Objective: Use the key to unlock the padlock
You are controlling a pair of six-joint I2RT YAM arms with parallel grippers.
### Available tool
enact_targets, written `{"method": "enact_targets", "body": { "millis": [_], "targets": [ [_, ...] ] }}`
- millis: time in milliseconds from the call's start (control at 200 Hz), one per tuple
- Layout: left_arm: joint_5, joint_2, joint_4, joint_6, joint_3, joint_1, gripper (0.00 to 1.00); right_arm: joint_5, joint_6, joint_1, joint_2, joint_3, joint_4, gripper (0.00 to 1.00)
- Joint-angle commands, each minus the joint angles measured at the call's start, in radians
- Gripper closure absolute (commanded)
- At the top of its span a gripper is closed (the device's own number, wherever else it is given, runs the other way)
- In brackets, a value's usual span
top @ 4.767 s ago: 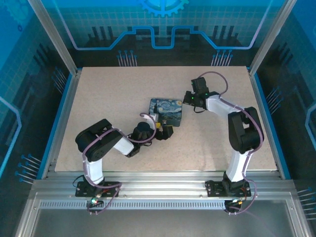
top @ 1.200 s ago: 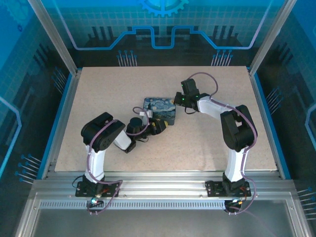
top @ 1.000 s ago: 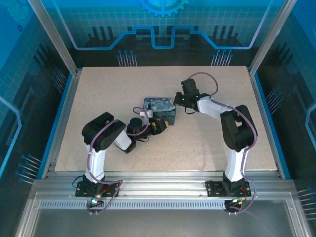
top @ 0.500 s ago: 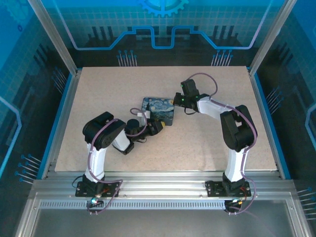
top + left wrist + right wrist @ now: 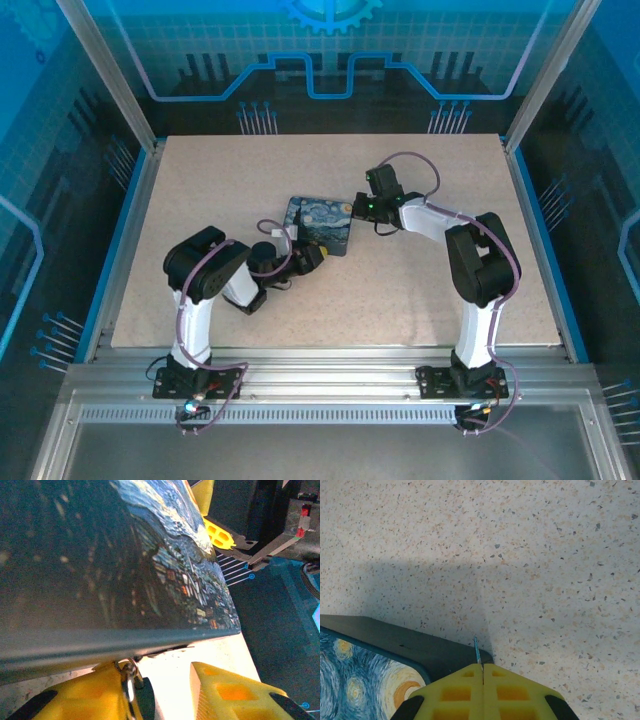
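In the left wrist view the tiny silvery padlock (image 5: 129, 672) hangs at the lower edge of the swirl-painted tin (image 5: 100, 555), right against my left finger (image 5: 85, 695). My left gripper (image 5: 160, 680) stands open, with bare table between the padlock and the other finger (image 5: 230, 695). From above, the left gripper (image 5: 306, 258) sits at the near side of the tin (image 5: 322, 220). My right gripper (image 5: 482, 667) is shut on the key (image 5: 477, 650), whose thin blade pokes out past the fingertips over the tin's black corner (image 5: 420, 650). In the top view the right gripper (image 5: 360, 207) is at the tin's right edge.
The speckled table (image 5: 200, 190) stretches open to the left, right and back of the tin. A metal frame and blue panels (image 5: 120, 110) wall in the table. The right gripper's yellow finger (image 5: 217, 532) shows beyond the tin in the left wrist view.
My left gripper's jaws have narrowed and the arm has drawn slightly left. The tin has shifted a little left and turned. The right gripper has stayed shut at the tin's right edge.
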Motion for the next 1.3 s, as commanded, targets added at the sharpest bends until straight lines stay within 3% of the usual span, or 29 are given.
{"method": "enact_targets", "body": {
  "millis": [0,175,305,630,750,1041,1296],
  "targets": [
    [0.009,-0.005,-0.136,-0.025,-0.033,0.021,0.69,-0.009,0.011,0.017,-0.017,-0.011,-0.013,1.00],
    [0.018,-0.018,-0.192,-0.023,-0.024,0.031,0.75,-0.011,0.012,0.017,-0.018,-0.015,-0.008,1.00],
    [0.023,-0.024,-0.226,-0.015,-0.020,0.034,0.87,-0.011,0.011,0.016,-0.023,-0.019,-0.005,1.00],
    [0.045,-0.091,-0.383,-0.038,0.007,0.037,0.98,-0.020,0.002,-0.007,-0.058,-0.045,-0.004,1.00],
    [0.047,-0.161,-0.529,-0.056,0.038,0.035,1.00,-0.019,-0.006,-0.021,-0.091,-0.077,-0.007,1.00],
    [-0.011,-0.332,-1.058,-0.007,0.208,0.018,1.00,-0.026,-0.030,-0.053,-0.210,-0.190,-0.003,1.00],
    [-0.017,-0.355,-1.163,-0.058,0.301,-0.020,1.00,-0.064,-0.029,-0.057,-0.343,-0.318,0.036,1.00]
  ]
}}
